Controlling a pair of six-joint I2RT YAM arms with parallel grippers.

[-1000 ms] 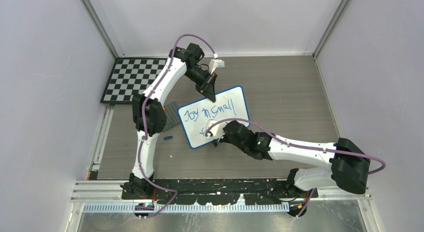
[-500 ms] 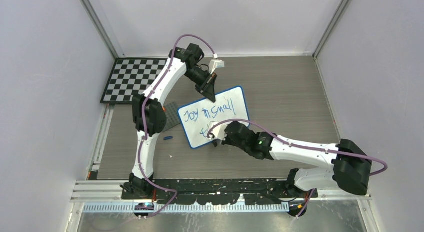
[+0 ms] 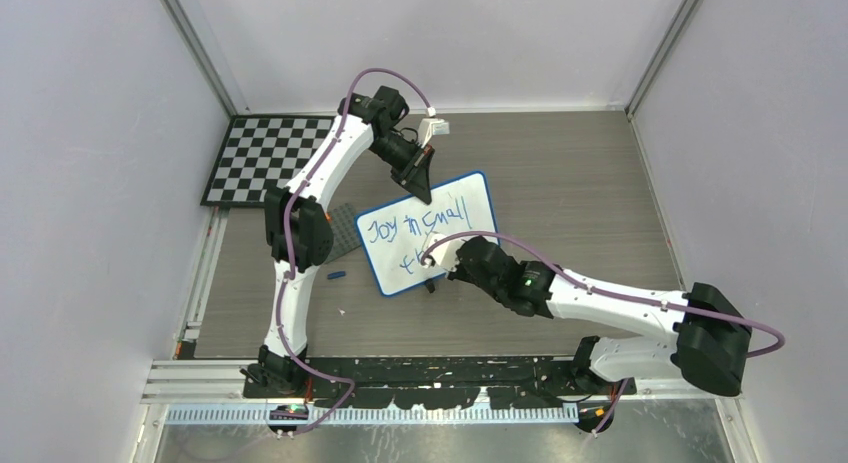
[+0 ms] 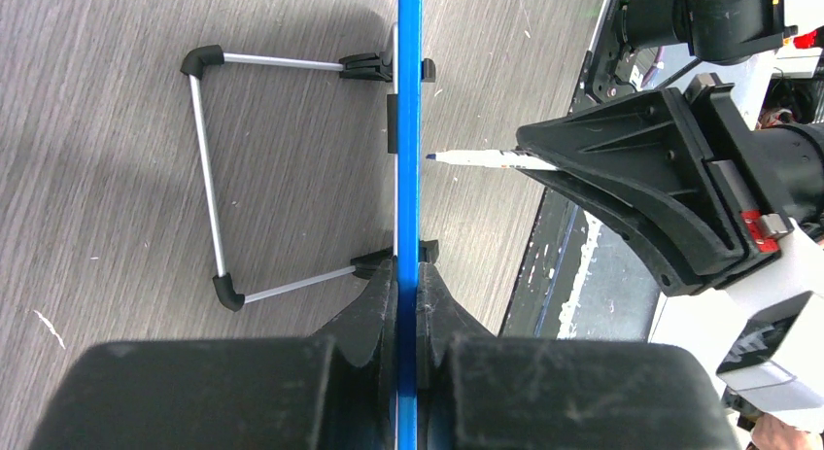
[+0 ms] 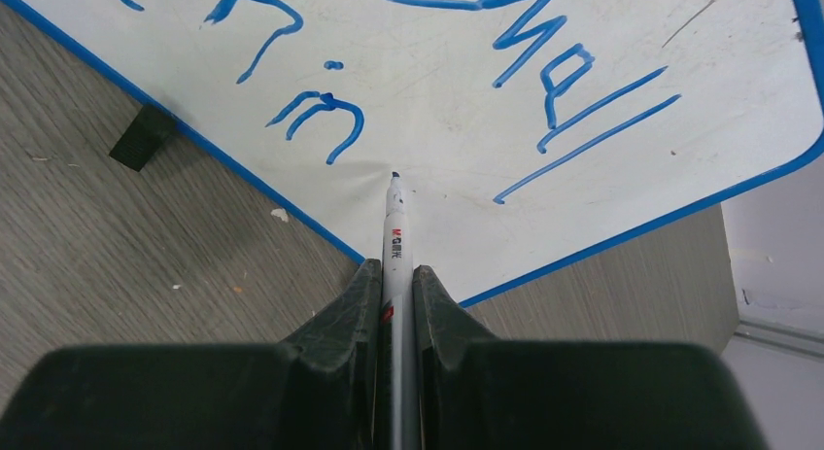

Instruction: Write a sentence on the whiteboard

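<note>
- Shows the whiteboard [image 3: 430, 233] at the middle of the overhead view, propped on a wire stand [image 4: 209, 178], with the blue sentence [image 3: 415, 226] reading "Joy in small" on the upper line and a second line only begun beneath.
- Shows the left gripper [image 4: 406, 304] at bottom centre of the left wrist view, pinched shut on the board's blue top edge.
- Shows the right gripper [image 5: 396, 285] at bottom centre of the right wrist view, closed on a blue marker [image 5: 394, 226]. Tip at or just off the white face; cannot tell contact for certain.
- Likely risk: pressing too hard and rocking or sliding the board, pinned at one edge only, leaving crooked strokes.
- Likely risk: pressing too lightly, or letting the slim marker creep between the fingers, giving broken letters.
- Likely risk: running out of room, with the blue frame close beside the tip, and marking the frame.
- Likely risk: brushing fresh ink with the marker-holding fingers and smearing finished words.
</note>
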